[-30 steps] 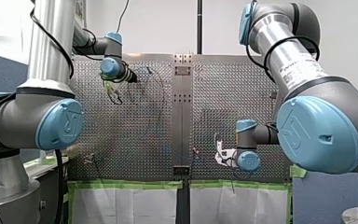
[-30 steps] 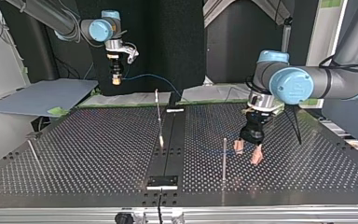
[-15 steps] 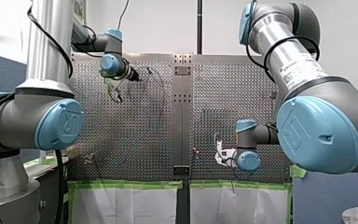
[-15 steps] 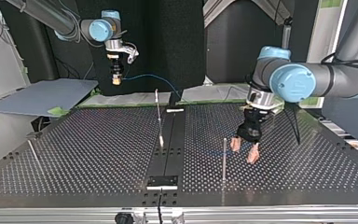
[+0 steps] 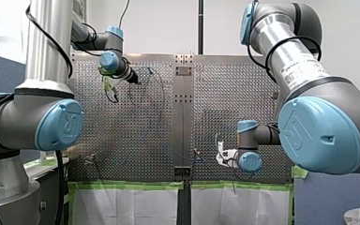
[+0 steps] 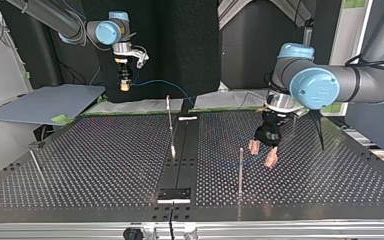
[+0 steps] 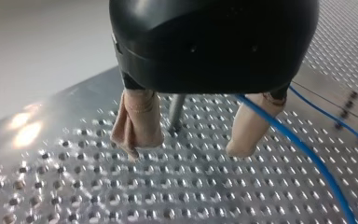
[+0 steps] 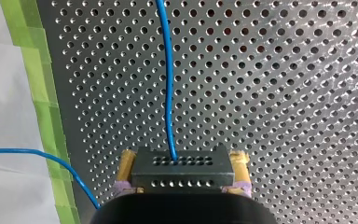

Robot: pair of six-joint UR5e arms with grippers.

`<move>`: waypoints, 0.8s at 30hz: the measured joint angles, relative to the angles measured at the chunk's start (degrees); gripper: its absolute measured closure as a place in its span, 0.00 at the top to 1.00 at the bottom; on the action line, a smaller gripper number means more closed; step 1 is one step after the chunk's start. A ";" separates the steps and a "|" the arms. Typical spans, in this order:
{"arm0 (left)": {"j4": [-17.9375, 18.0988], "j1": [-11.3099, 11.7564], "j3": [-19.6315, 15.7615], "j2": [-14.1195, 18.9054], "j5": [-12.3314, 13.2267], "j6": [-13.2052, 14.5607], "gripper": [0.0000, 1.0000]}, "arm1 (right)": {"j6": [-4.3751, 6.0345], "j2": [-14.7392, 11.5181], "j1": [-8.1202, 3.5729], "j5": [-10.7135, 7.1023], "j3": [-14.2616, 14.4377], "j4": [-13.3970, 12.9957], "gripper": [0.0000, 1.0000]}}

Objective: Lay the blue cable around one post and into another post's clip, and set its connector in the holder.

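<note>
My left pincer (image 7: pixel 184 149), black with beige pads (image 7: pixel 137 121), hangs released just above the perforated metal desk (image 7: pixel 74 186). Its two fingers are spread and nothing is held between them. Ahead of it, seen through the gap between the fingers, a thin metal post (image 7: pixel 175 111) stands upright in the desk. The thin blue cable (image 7: pixel 303 154) crosses in front of one pad and runs on along the desk beside the pincer. Whether it touches that pad I cannot tell. In the top view this pincer (image 6: pixel 262 154) is tilted, with the same post (image 6: pixel 240 167) just beside it.

My right pincer (image 8: pixel 182 158) is clenched on the dark grey rectangular connector (image 8: pixel 182 172), its yellow pads (image 8: pixel 239 161) pressing the block's two short ends. The cable leaves the connector's holed face and stretches straight ahead of the pincer over the desk. To one side of this pincer a strip of green tape (image 8: pixel 37 79) edges the desk. Beyond it lies a white sheet (image 8: pixel 4 93), over which another stretch of the cable curves.

In the top view the right pincer (image 6: pixel 125 85) is raised well above the desk's far edge, and the cable arches away from it down toward that edge. Between the two pincers a second, leaning metal post (image 6: pixel 170 125) rises near the desk's middle. A small black holder (image 6: pixel 175 193) sits on the centre strip, well apart from both pincers. A third thin rod (image 6: pixel 35 162) stands below the right pincer, well apart from it.
</note>
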 joint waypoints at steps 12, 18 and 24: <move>-4.41 -0.57 0.00 1.28 -7.05 7.45 1.00 | 0.14 0.01 0.08 -0.01 -0.01 0.05 0.00; -4.02 -0.61 0.01 1.36 -7.98 9.96 1.00 | 0.11 -0.01 0.14 0.00 0.00 0.16 0.00; -3.92 -0.84 0.02 1.51 -7.17 10.26 1.00 | 0.15 0.01 0.16 -0.01 -0.01 0.06 0.00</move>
